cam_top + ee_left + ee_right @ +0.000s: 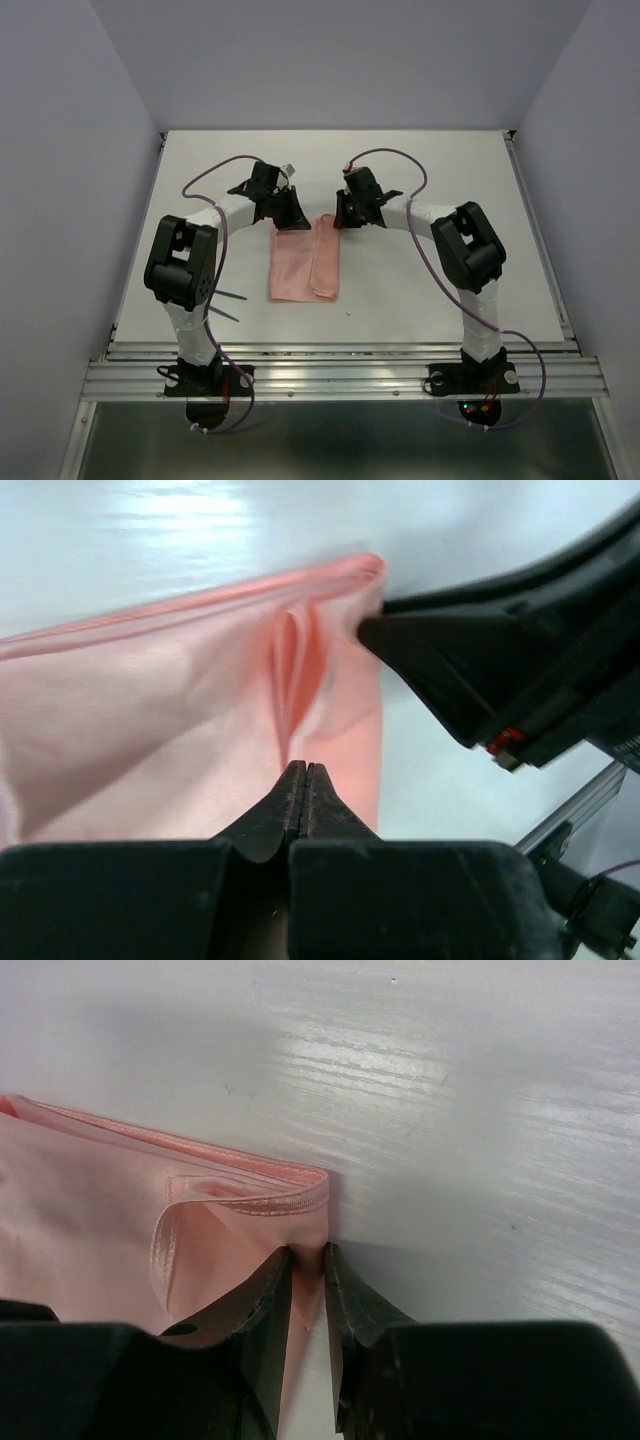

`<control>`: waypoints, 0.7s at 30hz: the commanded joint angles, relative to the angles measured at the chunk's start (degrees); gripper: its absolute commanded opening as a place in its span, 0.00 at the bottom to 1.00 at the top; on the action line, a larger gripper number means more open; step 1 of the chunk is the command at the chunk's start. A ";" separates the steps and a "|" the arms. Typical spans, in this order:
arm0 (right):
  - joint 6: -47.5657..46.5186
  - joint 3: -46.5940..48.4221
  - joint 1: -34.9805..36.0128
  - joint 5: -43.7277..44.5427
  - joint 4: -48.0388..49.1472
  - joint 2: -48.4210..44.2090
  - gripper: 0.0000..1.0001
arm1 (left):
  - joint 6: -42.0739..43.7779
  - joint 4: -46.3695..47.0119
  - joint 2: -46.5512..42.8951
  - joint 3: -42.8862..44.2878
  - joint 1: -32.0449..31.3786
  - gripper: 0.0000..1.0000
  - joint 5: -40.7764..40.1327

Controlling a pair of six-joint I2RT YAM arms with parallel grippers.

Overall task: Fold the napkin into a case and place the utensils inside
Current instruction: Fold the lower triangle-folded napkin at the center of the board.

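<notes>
right wrist: claw point(308, 1260) pinching napkin point(120, 1230)

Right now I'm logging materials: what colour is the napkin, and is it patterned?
Plain salmon pink, no pattern: the napkin shows best in the left wrist view.

Both hands crowd the napkin point(304, 268) far edge; near table point(420, 290), right side, open

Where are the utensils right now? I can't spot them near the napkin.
In the top view, the teal utensils lie on the table at the near left, beside the left arm's base and partly hidden by it, apart from the folded napkin at mid-table.
</notes>
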 commanded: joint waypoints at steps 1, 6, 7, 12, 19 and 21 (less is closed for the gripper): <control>-0.84 0.45 0.29 1.12 -2.28 -3.29 0.25 | -3.89 3.67 0.61 -1.47 2.38 0.00 0.07; -0.32 2.12 1.43 4.72 -3.43 -4.87 0.26 | -4.77 3.06 3.95 0.29 2.47 0.00 -3.80; -0.32 2.38 1.43 5.24 -3.69 -5.04 0.27 | -4.77 2.98 4.65 0.38 2.47 0.00 -4.15; -1.10 5.02 4.59 10.25 -6.32 -5.22 0.32 | -5.03 2.01 6.85 0.03 2.47 0.00 -5.38; -1.37 8.62 7.41 15.09 -8.79 -3.46 0.37 | -5.82 2.71 7.82 -1.20 2.38 0.00 -4.94; -1.19 9.23 7.41 15.53 -9.66 -3.11 0.37 | -5.73 2.62 7.91 -1.11 2.38 0.00 -4.85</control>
